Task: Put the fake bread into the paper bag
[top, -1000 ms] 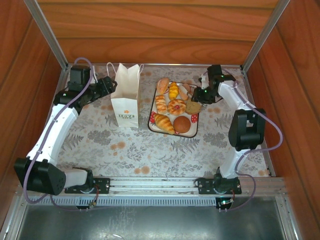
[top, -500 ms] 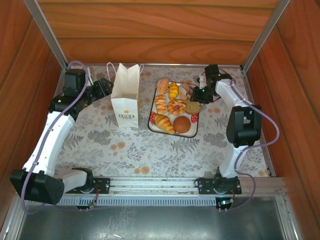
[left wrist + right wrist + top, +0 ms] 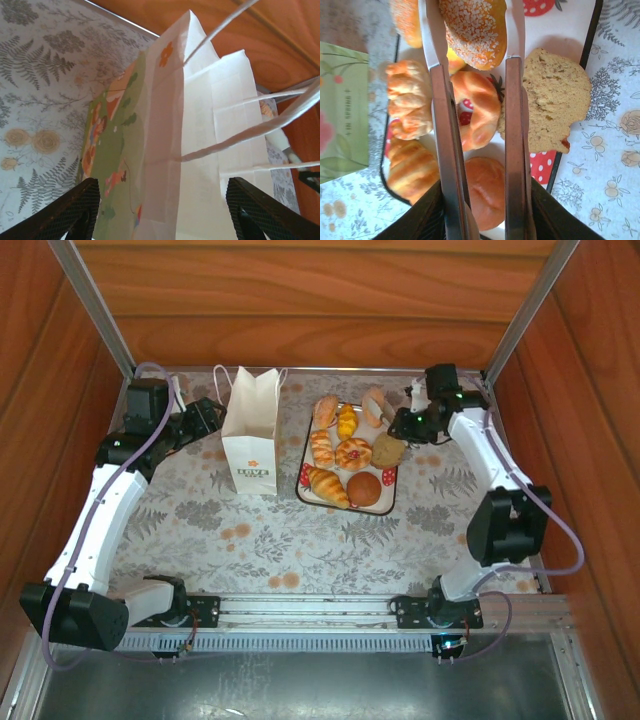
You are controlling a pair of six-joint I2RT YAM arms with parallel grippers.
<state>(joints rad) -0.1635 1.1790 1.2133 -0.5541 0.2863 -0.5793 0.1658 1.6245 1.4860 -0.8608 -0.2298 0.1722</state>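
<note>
Reddish wood-panel walls [image 3: 300,300] left, right and far, 2 slanting aluminium corner posts [image 3: 93,302], grey-and-orange floral tablecloth [image 3: 300,540], metal rail [image 3: 300,608] along near edge, soft even light

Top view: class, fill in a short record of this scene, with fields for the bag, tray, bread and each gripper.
bag: bag stands upright, left of the tray, apart from it
tray: tray holds croissant, ring and other bread
left gripper: left gripper open, jaws either side of the bag; contact unclear
right gripper: right gripper closed on a seeded bun over the tray's far right corner
</note>
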